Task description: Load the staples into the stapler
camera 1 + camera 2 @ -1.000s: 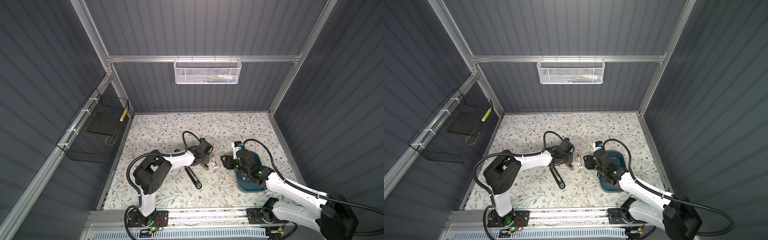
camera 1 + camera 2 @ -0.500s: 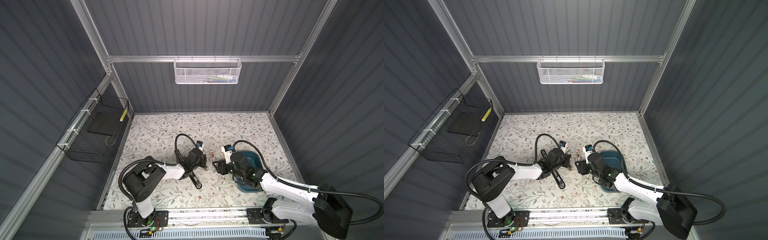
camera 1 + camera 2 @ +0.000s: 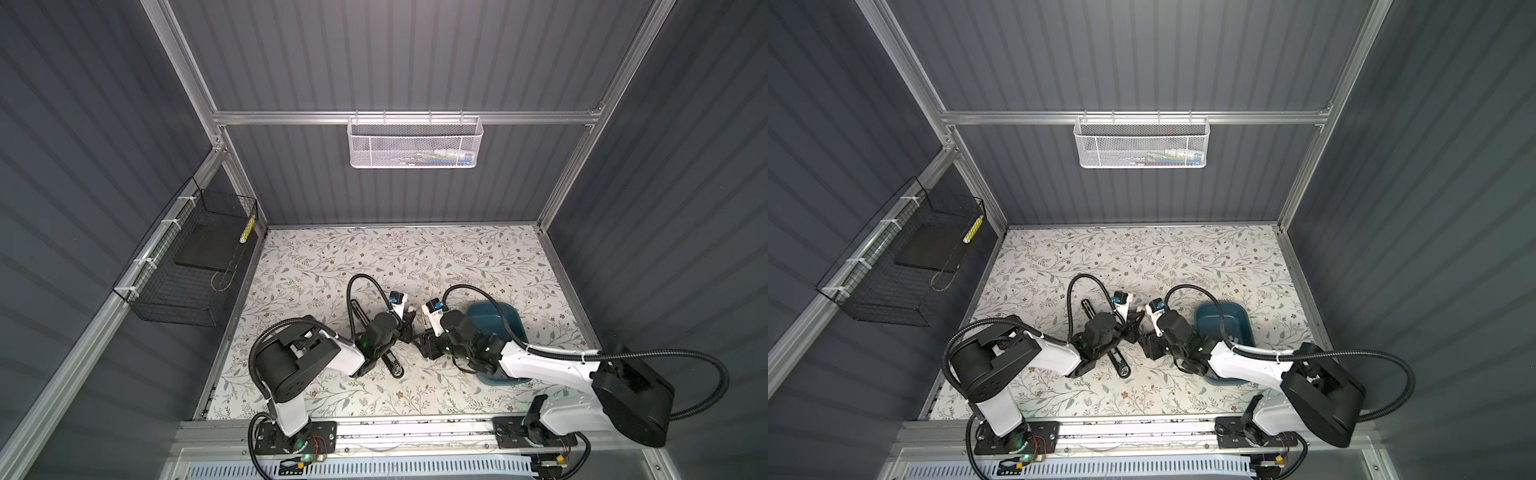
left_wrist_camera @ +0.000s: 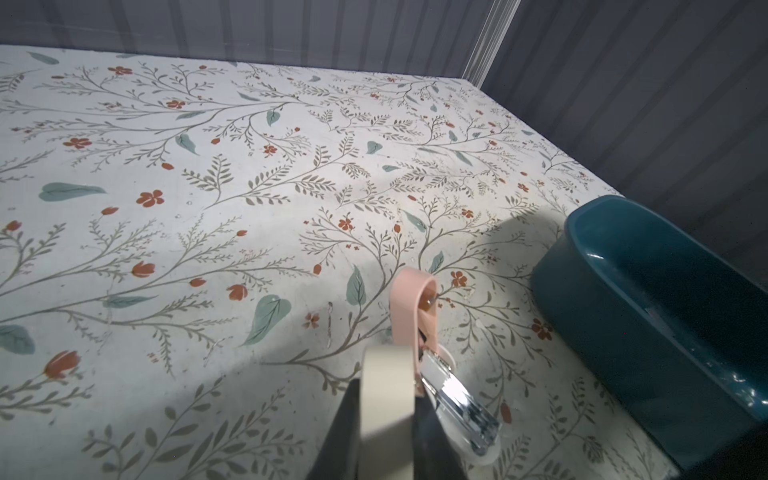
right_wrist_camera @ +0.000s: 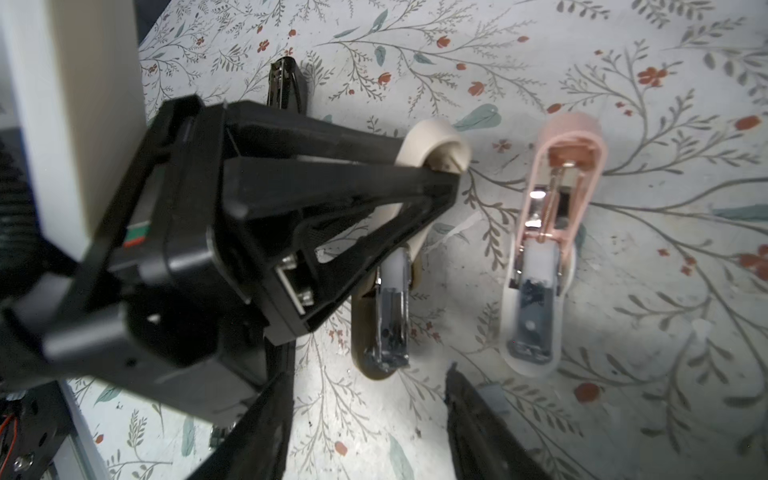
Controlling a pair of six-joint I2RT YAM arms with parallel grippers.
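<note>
The left arm is drawing in toward its base, and the left claw [image 5: 432, 170] is clamping the raised lid of the cream stapler [image 5: 388, 328]. Below its tips the magazine is lying open and facing up. By my reading this is leaving the stapler ready for loading, with no strip in it yet. The right claw [image 5: 369, 376] is hovering opposite, jaws well apart with nothing between them, just short of the cream stapler's front end.

The staples [image 5: 494, 392] are, I am judging, the small grey piece on the worktop [image 5: 644, 137] just beside one finger of the right claw, on the side toward the pink stapler [image 5: 548, 232]. The piece is too blurred to be sure. The pink stapler is also lying open, just beyond the left claw's tips. A black stapler [image 5: 286, 87] is lying behind the left claw, and the blue tray [image 3: 498, 320] is sitting behind the right claw.

A second ago the left arm was reaching out flatter; its claw has stayed shut. The right claw has crossed from beside the tray toward the staplers and is spreading slightly wider. The pink stapler, then plain between the claws in both top views, is now mostly covered.
</note>
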